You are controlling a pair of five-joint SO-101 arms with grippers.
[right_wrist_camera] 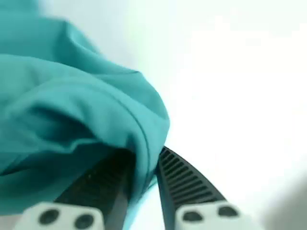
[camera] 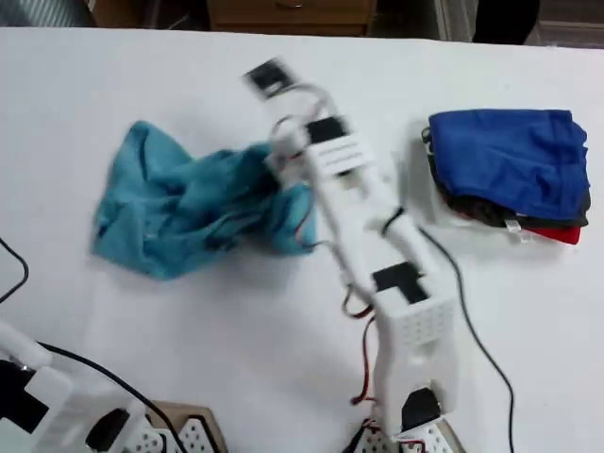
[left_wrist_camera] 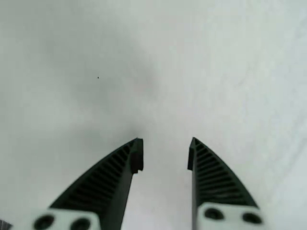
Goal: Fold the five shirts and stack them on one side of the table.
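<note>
Far left, near edge of white tabletop (camera: 113, 85): left arm (camera: 42, 392) low at the corner, black cable (camera: 109, 377) alongside. From its wrist: left claw (left_wrist_camera: 164, 154) gaping wide, nothing held, bare tabletop beneath.

Left of centre: teal shirt (camera: 184, 212), crumpled in a loose heap, unfolded.

At the heap's right-hand edge: right claw (right_wrist_camera: 144, 158) pinched down on a fold of the teal shirt, cloth filling the narrow gap between the dark ribbed tips.

Centre: right arm (camera: 377, 236) stretched from the near edge toward the heap.

Right side: stack of folded shirts (camera: 505, 175), blue on top, a dark one under it, red at the bottom, well apart from the teal heap. Small white label (camera: 512, 226) at the stack's near edge; print too small to read.
</note>
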